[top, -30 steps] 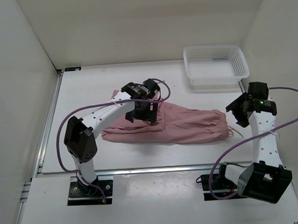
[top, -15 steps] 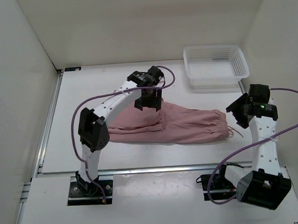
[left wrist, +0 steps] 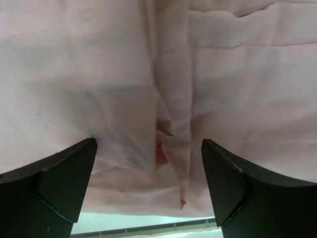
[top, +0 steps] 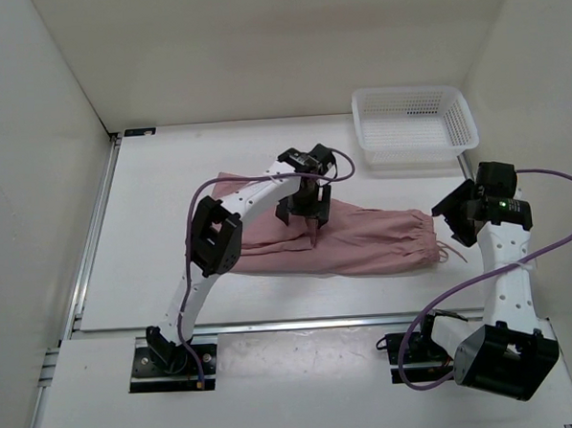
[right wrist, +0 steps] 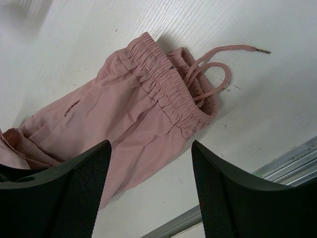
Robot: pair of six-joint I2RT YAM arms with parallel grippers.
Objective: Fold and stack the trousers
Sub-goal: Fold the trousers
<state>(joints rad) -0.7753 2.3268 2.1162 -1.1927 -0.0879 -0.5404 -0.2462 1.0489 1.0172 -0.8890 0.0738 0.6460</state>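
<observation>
Spread above the trousers [top: 374, 240], the left hand [left wrist: 148, 148] may pinch only one thin layer, skewing the fold; the right hand [right wrist: 151, 146] hangs spread, empty.

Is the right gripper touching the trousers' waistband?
Apart. Right wrist view: right gripper hangs open, clear of the waistband lying on the table.

So the left arm [top: 252, 197] is stretched way out over the middle, wrist bent down, left gripper [top: 309, 215] spread wide. The right arm [top: 507, 260] stands tall on its side, right gripper [top: 456, 222] tipped down, fingers also wide apart.
</observation>
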